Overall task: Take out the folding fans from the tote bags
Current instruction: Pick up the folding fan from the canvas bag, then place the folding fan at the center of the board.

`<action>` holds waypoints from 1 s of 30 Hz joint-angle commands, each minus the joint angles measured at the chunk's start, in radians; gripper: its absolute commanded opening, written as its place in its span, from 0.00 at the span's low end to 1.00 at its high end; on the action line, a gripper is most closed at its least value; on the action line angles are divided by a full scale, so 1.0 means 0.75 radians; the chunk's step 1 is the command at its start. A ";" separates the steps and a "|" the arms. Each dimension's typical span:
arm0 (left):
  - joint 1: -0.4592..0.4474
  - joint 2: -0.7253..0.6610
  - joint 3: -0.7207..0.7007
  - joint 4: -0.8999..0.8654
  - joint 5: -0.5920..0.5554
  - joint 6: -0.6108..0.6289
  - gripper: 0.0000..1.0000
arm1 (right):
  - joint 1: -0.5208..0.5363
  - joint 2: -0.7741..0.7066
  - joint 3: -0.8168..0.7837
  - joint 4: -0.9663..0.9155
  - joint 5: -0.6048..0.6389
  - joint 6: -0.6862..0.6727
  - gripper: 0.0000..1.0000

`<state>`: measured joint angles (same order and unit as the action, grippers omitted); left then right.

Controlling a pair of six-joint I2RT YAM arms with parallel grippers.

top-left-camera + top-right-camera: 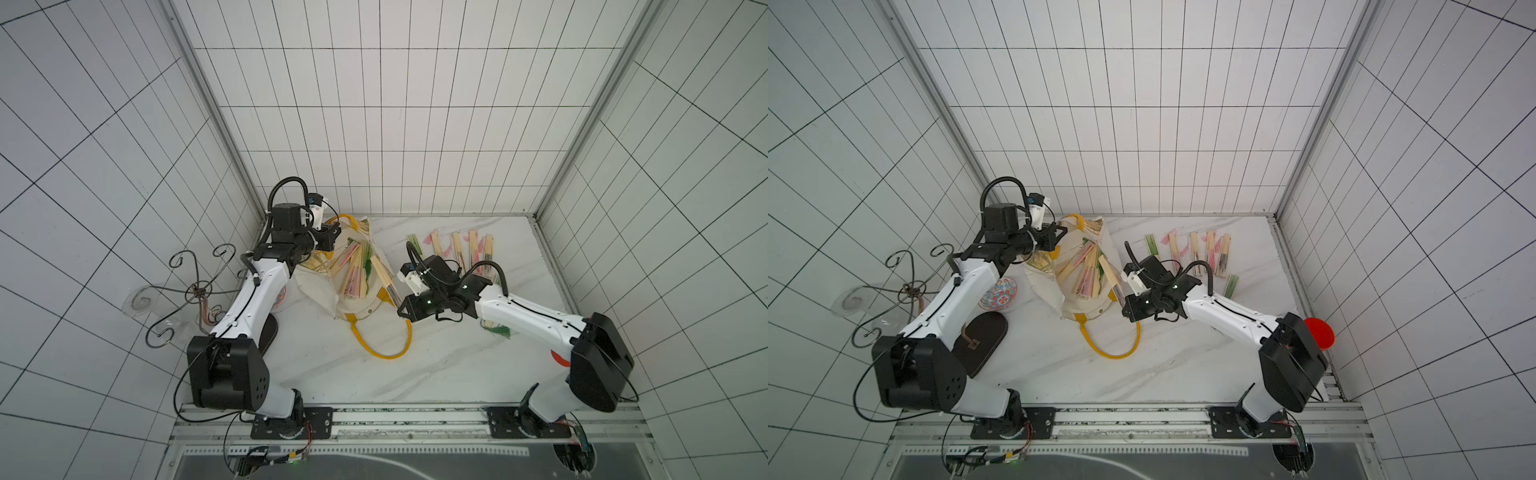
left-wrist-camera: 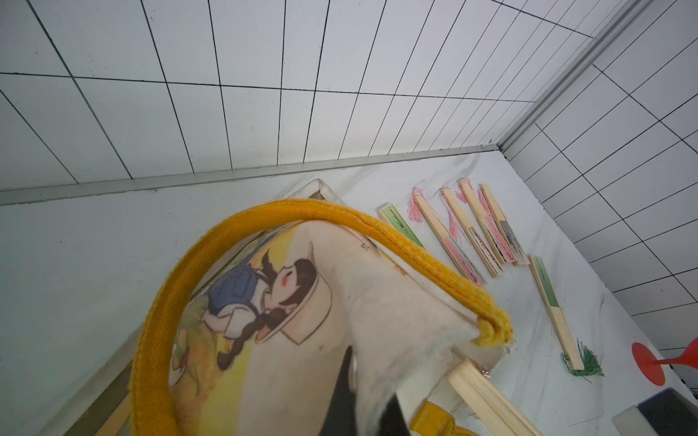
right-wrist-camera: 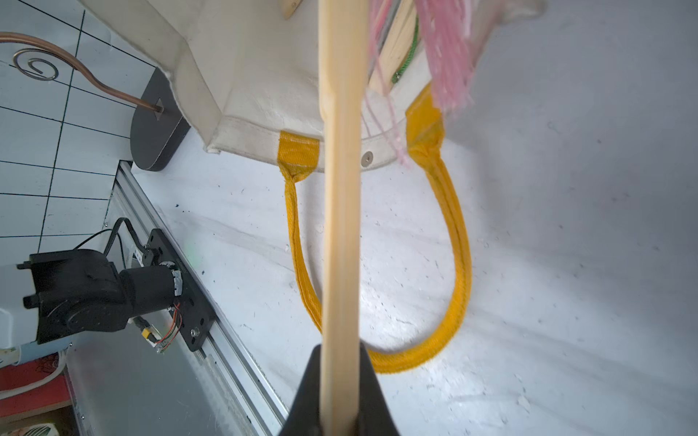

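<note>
Arms: the left arm (image 1: 249, 299) reaches the rear of the tote (image 1: 320, 286); the right arm (image 1: 532, 316) reaches its mouth.
Tote: it lies on the desk (image 1: 457, 374), left of centre, mouth toward the front. The left fingers (image 2: 340, 392) are pinched together on its upper side by a handle, holding it open.
Done: six fans (image 1: 1194, 249) lie out at the rear right, roughly parallel, long axes front to rear.
Left: a bunch (image 1: 357, 270) sits inside, perhaps five.
Held fan (image 3: 340, 226): it is clamped in the right fingers (image 3: 306, 396). Its long axis runs rearward and slightly left, with the far end over the mouth; I judge it partly out.
</note>
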<state>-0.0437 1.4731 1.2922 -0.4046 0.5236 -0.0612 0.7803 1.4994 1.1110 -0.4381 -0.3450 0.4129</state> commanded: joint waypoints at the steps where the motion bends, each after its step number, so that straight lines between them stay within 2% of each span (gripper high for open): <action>1: 0.009 -0.030 0.045 0.083 0.005 -0.012 0.00 | -0.069 -0.128 -0.143 -0.001 -0.011 0.076 0.00; 9: 0.013 -0.029 0.045 0.085 0.014 -0.017 0.00 | -0.356 -0.378 -0.382 0.038 -0.101 0.150 0.00; 18: 0.013 -0.025 0.045 0.087 0.020 -0.018 0.00 | -0.686 -0.491 -0.570 0.038 -0.147 0.165 0.00; 23: 0.015 -0.021 0.046 0.087 0.026 -0.022 0.00 | -0.775 -0.500 -0.657 0.042 -0.145 0.163 0.00; 30: 0.015 -0.018 0.045 0.087 0.030 -0.025 0.00 | -0.799 -0.455 -0.778 0.121 -0.182 0.195 0.00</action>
<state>-0.0380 1.4731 1.2922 -0.4007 0.5240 -0.0719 0.1917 1.1446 0.5957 -0.3901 -0.4458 0.5419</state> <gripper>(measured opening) 0.047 0.114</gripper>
